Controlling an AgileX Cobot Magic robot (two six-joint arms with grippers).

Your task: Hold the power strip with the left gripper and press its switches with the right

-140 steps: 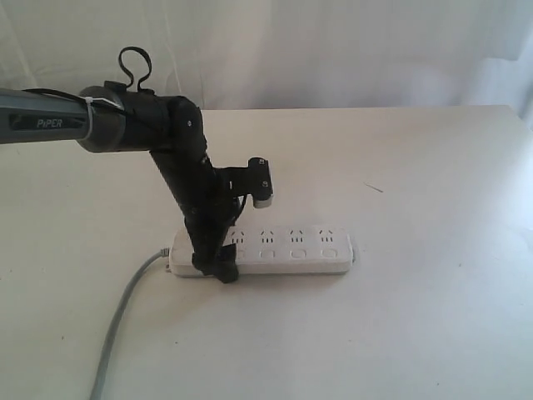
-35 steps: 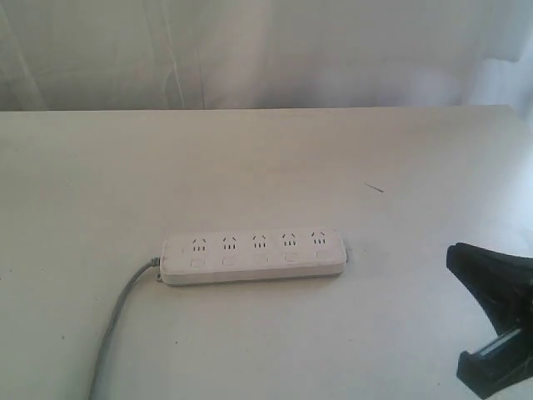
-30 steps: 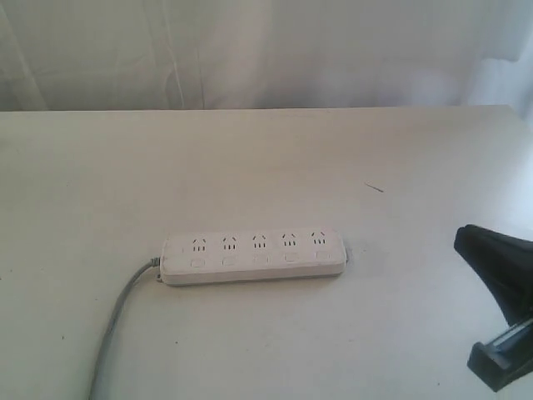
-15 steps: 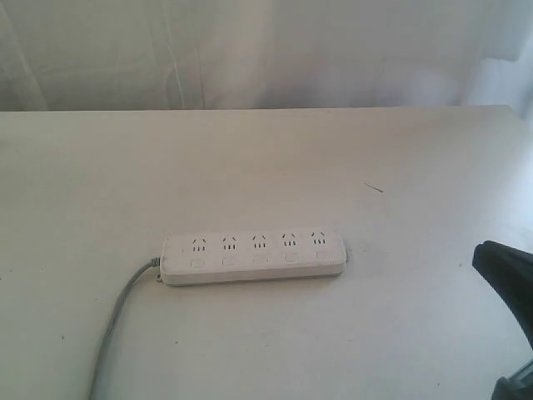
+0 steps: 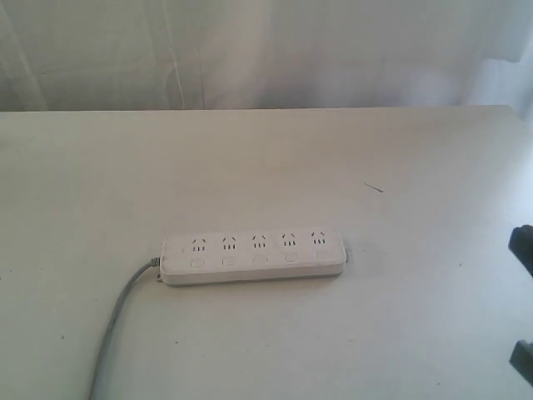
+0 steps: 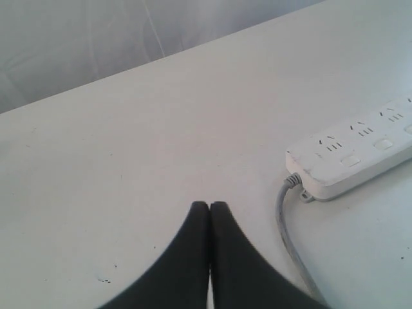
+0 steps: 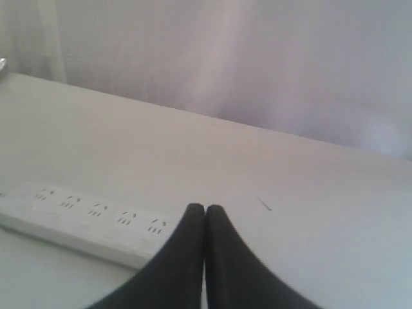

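The white power strip (image 5: 252, 257) lies flat on the table, lengthwise across the exterior view, its grey cord (image 5: 112, 325) trailing off its left end. A row of small white switches (image 5: 261, 259) runs along its near side. Nothing touches it. My left gripper (image 6: 210, 206) is shut and empty, away from the cord end of the power strip (image 6: 357, 154). It does not show in the exterior view. My right gripper (image 7: 205, 209) is shut and empty too, off the strip's other end (image 7: 84, 222). Only a dark sliver of the right arm (image 5: 524, 250) shows at the exterior view's right edge.
The pale table (image 5: 266, 158) runs back to a white curtain (image 5: 266, 50). A small dark fleck (image 5: 374, 187) lies on the table behind and to the right of the strip.
The left arm, which earlier reached over the strip's left end, has left the exterior view. The right arm has slid steadily rightward, almost out of frame. The strip lies still.
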